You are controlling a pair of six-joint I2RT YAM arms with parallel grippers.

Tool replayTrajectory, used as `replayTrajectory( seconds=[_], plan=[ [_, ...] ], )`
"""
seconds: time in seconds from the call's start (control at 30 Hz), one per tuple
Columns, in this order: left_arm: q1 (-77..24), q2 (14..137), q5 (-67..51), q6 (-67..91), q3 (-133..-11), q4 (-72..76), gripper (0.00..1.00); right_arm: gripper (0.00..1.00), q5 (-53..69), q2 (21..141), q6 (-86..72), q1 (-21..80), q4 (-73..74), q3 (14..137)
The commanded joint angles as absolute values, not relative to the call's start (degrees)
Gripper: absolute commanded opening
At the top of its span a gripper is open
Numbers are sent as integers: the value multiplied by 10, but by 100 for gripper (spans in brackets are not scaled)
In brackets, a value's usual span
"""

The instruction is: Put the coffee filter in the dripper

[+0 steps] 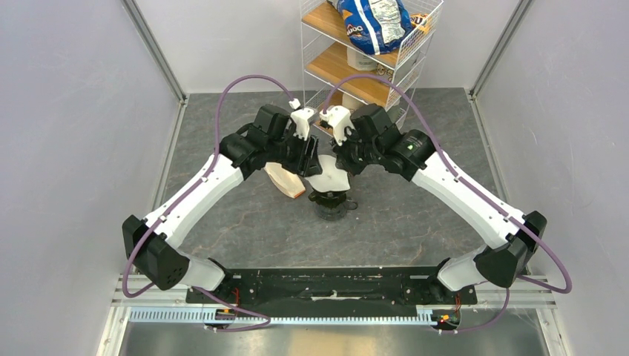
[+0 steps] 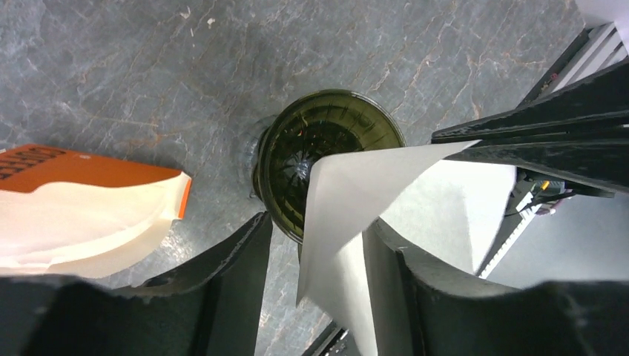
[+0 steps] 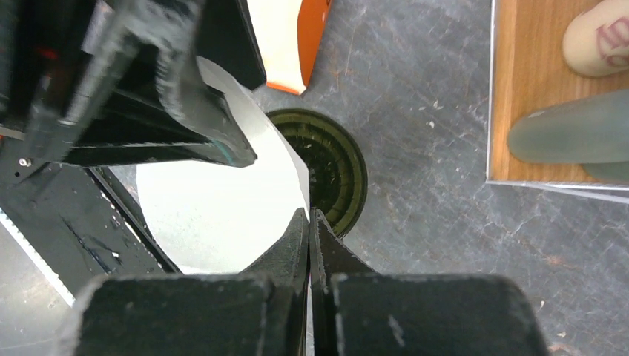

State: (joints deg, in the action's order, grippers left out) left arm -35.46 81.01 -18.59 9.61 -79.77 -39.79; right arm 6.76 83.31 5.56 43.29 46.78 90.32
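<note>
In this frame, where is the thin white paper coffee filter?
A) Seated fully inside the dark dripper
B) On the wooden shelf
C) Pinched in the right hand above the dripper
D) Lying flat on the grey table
C: the right wrist view shows the right hand closed on the edge of the thin white paper coffee filter, held over the dark funnel-shaped dripper, whose ribbed inside is uncovered.

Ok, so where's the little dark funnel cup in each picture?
Top view: the dripper sits mid-table between the two arms, partly under the white coffee filter.
Left wrist view: the dripper is upper middle, behind the coffee filter.
Right wrist view: the dripper is in the middle, just right of the coffee filter.
Shared landmark: the tan packet with the orange end, lying nearby.
</note>
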Motion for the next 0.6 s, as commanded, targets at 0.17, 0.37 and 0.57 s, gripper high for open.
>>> replayTrajectory(
  seconds=[0.17,0.37,0.57],
  plan=[
    [-331,785,-223,98,-805,-404,64,0,64,826,54,430,430,849],
    [-311,769,-238,112,-788,-392,68,0,65,836,56,420,404,824],
    [-266,755,-270,116,-764,-383,67,0,74,857,60,411,388,818]
  ],
)
